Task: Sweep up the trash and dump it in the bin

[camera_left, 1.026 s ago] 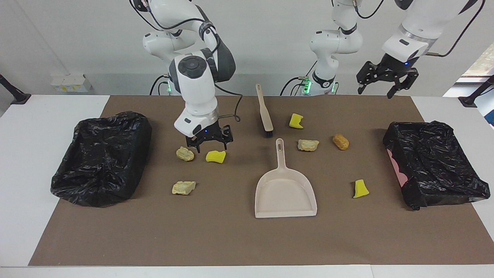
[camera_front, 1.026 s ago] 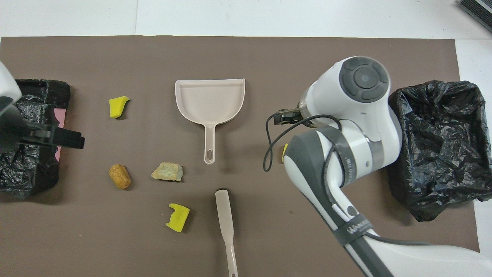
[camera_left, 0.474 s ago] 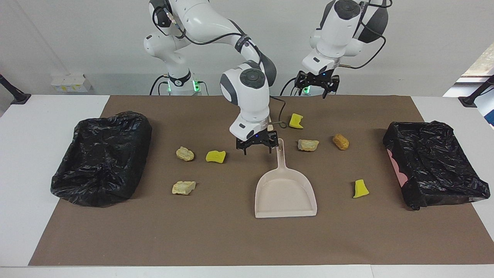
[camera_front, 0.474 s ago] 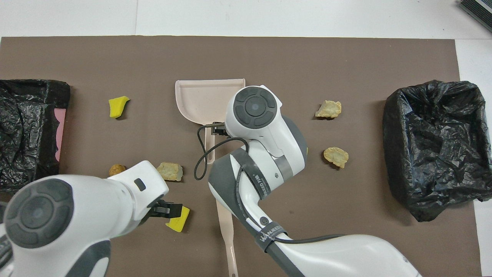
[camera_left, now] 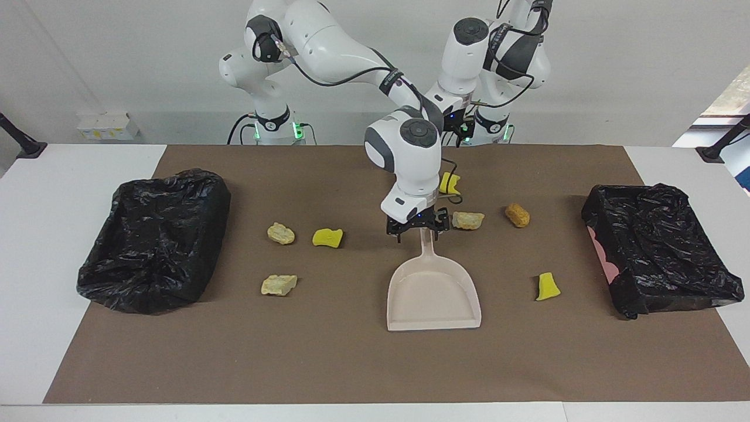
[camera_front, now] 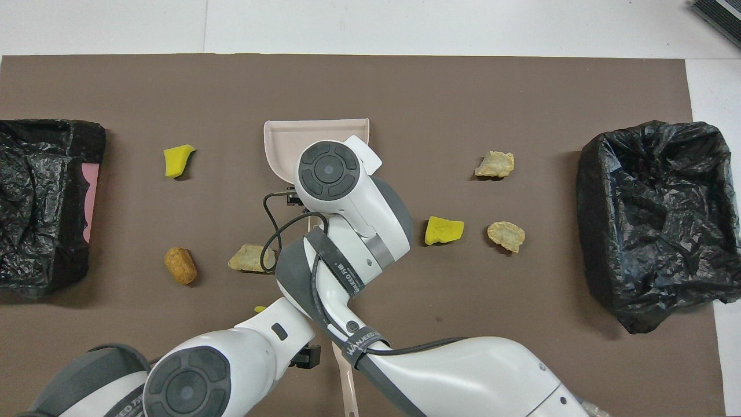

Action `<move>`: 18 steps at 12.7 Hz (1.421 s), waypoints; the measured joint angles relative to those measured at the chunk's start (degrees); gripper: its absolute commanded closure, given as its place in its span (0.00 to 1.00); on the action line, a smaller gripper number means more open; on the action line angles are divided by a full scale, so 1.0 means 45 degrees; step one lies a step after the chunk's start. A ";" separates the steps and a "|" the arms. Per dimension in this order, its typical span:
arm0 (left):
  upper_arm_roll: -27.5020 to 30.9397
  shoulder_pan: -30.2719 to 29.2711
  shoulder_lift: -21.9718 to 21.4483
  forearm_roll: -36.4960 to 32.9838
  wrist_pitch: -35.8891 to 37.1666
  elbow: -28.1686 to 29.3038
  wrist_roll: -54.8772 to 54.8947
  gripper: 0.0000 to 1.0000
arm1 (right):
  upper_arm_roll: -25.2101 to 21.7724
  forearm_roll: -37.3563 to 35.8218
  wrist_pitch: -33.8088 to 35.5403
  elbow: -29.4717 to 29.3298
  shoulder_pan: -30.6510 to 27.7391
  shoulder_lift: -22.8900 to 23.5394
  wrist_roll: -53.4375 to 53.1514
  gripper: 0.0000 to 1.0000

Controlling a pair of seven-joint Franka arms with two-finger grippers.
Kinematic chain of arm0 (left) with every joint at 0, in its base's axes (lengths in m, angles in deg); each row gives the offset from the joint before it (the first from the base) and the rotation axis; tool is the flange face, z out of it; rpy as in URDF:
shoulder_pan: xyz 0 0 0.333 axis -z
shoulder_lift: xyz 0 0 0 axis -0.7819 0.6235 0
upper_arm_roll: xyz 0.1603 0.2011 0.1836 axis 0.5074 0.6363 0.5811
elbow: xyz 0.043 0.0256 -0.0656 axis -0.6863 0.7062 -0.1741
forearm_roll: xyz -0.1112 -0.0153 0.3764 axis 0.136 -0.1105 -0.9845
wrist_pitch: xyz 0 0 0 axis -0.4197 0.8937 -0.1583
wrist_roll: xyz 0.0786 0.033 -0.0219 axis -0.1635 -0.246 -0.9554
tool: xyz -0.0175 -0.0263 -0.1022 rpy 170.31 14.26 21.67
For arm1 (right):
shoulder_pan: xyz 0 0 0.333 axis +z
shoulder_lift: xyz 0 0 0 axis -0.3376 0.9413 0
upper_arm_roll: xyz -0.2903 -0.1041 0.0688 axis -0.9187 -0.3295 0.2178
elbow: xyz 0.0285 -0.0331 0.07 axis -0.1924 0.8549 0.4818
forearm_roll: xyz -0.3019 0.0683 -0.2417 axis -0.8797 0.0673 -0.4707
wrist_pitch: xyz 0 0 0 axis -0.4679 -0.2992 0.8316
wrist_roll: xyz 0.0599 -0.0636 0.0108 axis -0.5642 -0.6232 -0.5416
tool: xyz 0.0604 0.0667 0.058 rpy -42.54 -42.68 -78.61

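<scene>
Hovering with its fingers spread wide and nothing between them, the right gripper hangs over the handle end of the dustpan. The left gripper, likewise released and empty, is about over the yellow sponge beside the brush.

Taking the dustpan as dial centre in the facing view, the trash lies on the brown mat: a beige chunk at nine, a second chunk and a yellow sponge at ten, a second sponge at twelve, a third chunk at one, an orange-brown lump towards two and a third sponge at three. One black-lined bin sits out at nine and the other bin at three.
</scene>
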 measured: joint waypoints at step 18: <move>-0.0023 0.4258 0.2232 0.0483 -0.4105 0.1606 -0.4700 0.37 | -0.0114 -0.0046 0.0157 -0.0420 -0.0946 -0.0557 0.1369 1.00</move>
